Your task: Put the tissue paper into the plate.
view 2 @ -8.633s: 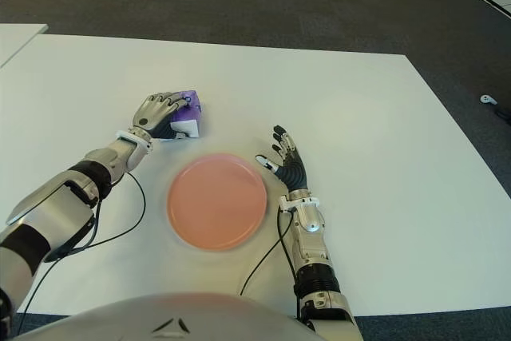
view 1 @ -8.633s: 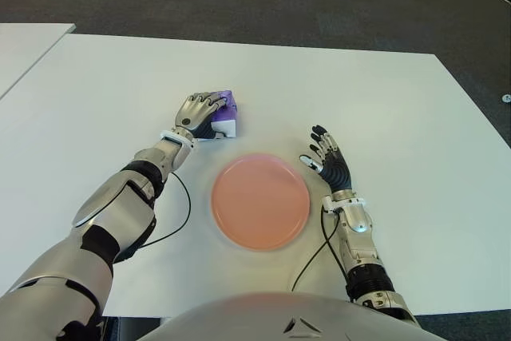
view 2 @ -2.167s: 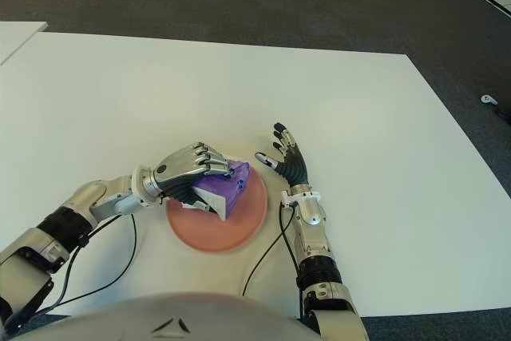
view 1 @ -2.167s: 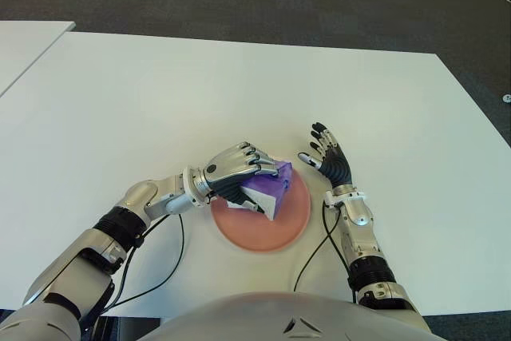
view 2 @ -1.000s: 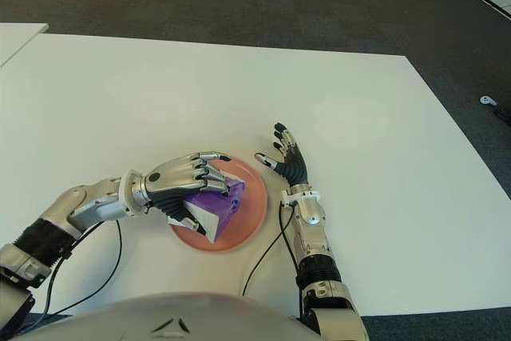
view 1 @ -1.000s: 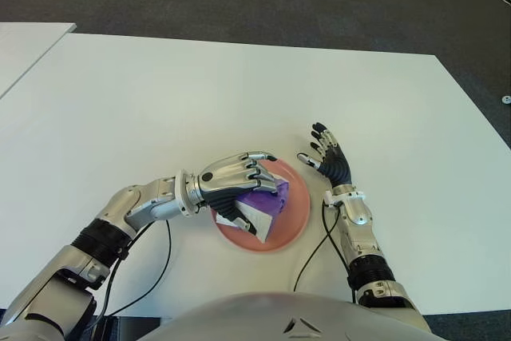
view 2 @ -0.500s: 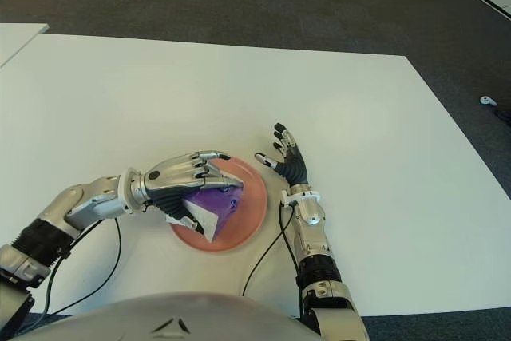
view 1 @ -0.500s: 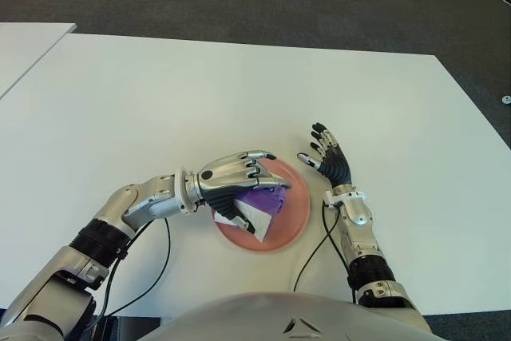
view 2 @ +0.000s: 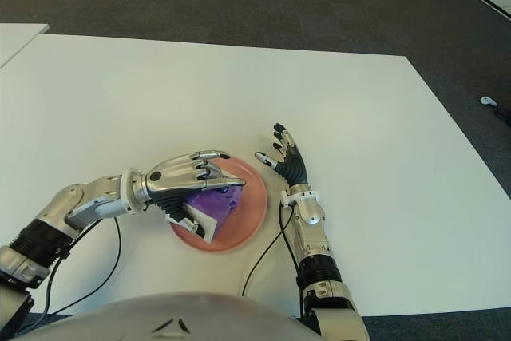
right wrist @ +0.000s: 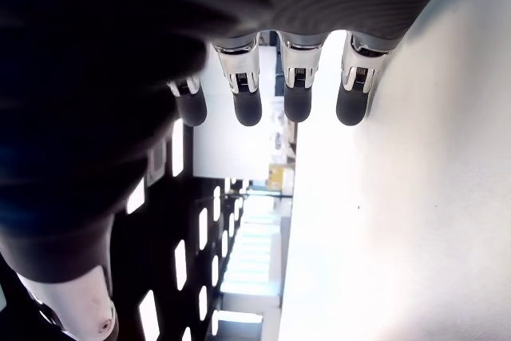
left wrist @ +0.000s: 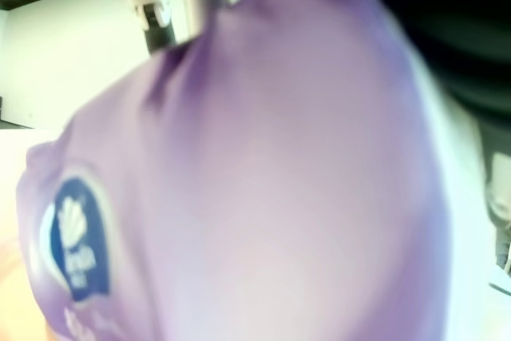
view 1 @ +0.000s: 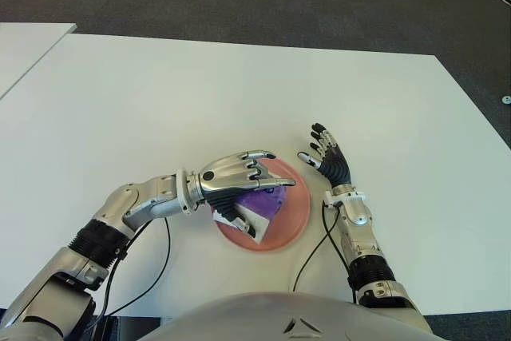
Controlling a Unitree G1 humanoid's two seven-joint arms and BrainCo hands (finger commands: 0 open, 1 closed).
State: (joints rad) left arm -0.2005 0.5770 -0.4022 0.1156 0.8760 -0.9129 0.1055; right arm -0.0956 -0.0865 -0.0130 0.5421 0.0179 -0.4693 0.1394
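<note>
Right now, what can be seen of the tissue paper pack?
The tissue paper pack is a soft purple packet with white ends and a dark blue oval logo. It sits tilted over the pink plate, mostly covered by the left hand, whose fingers extend over it. Whether it rests on the plate cannot be told.

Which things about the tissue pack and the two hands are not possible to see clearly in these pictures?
- Eye views: the left hand covers most of the purple tissue pack, so whether it already rests on the pink plate is unclear.
- Left wrist view: the pack fills the picture, blurred; its print is unreadable.
- Right wrist view: the right hand shows only fingertips; the palm is dark.
</note>
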